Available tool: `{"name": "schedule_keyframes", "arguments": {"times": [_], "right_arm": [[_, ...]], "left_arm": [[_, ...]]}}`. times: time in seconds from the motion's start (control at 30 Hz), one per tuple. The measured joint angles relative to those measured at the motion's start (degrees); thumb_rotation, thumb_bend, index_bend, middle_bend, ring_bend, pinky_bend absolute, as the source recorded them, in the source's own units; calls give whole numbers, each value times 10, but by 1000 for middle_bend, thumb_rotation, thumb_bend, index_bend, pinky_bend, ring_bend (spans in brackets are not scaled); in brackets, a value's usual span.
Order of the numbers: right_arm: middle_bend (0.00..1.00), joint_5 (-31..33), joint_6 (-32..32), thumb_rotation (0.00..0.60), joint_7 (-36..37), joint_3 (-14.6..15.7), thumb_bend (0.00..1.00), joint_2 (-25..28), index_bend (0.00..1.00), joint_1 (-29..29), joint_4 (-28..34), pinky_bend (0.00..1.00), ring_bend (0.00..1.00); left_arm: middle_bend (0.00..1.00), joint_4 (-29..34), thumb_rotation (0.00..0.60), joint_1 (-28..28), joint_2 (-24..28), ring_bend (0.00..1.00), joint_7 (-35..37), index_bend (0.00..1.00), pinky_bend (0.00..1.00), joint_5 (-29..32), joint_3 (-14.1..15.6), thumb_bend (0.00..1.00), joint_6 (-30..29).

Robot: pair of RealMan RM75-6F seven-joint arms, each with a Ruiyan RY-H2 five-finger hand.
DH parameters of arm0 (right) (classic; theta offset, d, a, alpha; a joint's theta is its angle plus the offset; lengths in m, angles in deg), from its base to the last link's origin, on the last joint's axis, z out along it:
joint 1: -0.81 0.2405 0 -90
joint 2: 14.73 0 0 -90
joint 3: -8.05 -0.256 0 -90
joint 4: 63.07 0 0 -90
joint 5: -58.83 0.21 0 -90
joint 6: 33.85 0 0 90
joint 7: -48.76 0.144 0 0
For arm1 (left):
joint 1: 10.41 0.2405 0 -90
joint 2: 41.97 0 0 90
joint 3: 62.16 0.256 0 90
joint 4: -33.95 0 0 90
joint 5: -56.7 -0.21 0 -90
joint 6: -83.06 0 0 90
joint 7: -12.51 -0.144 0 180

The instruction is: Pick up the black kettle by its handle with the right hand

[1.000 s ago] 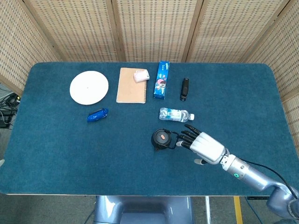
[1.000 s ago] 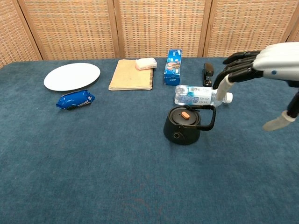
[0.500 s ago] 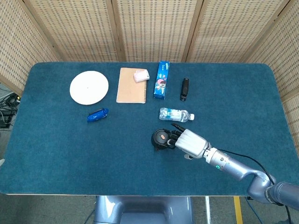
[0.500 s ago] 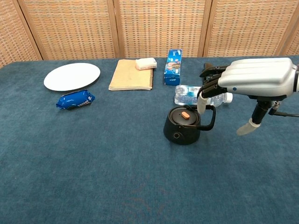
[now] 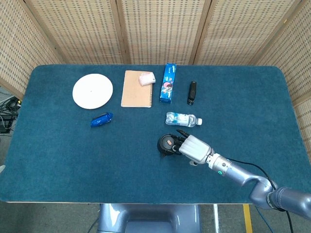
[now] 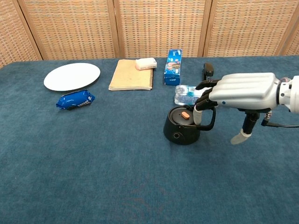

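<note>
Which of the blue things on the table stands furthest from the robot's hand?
The small blue packet, lying below the white plate at the left. The blue box sits nearer the right hand, beside the notebook.

1. Right arm enters from the lower right in the head view, forearm angled up and left across the table, wrist straight.
2. Right hand [image 5: 194, 149] [image 6: 243, 89] low, back of hand facing up, knuckles toward the left.
3. Fingers [image 6: 203, 94] curled downward at the tips, dark fingertips ahead of the silver shell.
4. Thumb [image 6: 239, 136] hangs below the palm, apart from the fingers.
5. Left arm and hand: neither view shows them.
</note>
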Motion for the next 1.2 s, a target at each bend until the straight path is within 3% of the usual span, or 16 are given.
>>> {"name": "schedule_keyframes", "arguments": {"times": [0.83,1.2], "right_arm": [[467,7,-23,600,-61,30,0,-7,448,20,-9,0,373],[494,32,-47,600,-100,27,0,-1,475,28,5,0,397]], "left_arm": [[0,-3,600,4,2,0,14,0,0,-6,0,0,-6],[0,-6,600,6,4,0,23,0,0,-8,1,0,-6]]}}
